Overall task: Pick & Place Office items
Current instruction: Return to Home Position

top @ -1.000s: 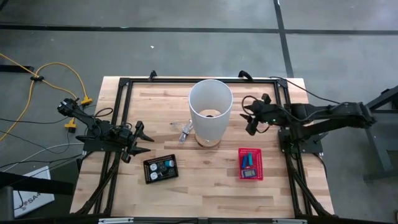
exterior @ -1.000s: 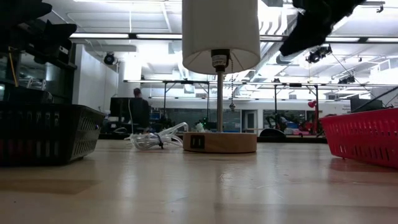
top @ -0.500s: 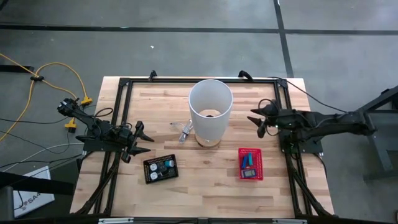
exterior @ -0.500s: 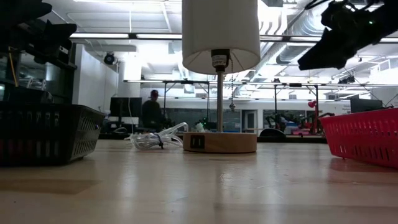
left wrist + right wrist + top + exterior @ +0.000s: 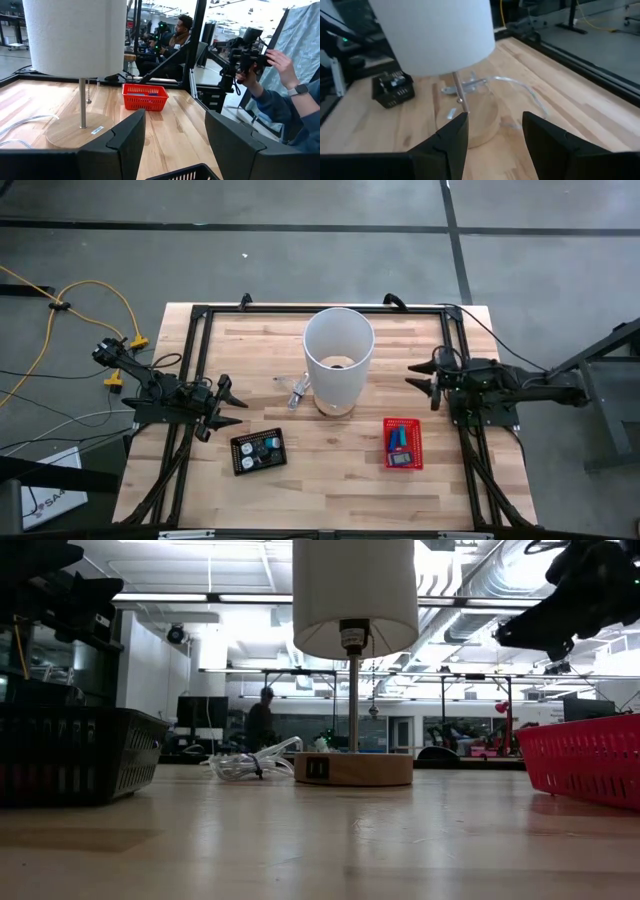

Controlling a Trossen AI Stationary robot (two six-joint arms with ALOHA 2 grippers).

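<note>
The right tool (image 5: 415, 378) hangs at the right of centre in the high view, between the lamp shade (image 5: 339, 355) and its arm's mount on the table's (image 5: 330, 485) right edge. Its fingers stand apart with nothing between them, as the right wrist view shows. The left tool (image 5: 232, 402) waits at the left of the frame, also spread and empty.

The blue office items (image 5: 399, 440) lie in the red basket (image 5: 417, 442), lower right of centre. Other small pieces (image 5: 262, 448) sit in the black basket (image 5: 236, 442), lower left of centre. Nothing loose shows on the boards apart from the lamp's cable (image 5: 297, 390), so the placing looks finished and only the retreat is left.

To do that retreat well, I judge the arm should draw straight back toward its mount, away from the shade, not sweep sideways. In the low view the tool is high in the upper right corner, well above the basket's rim. That height seems worth holding until the arm has folded in. The fingers can stay as they are, since closing them gains nothing here. A pose mirroring the left arm's would be a fair mark of arrival.
</note>
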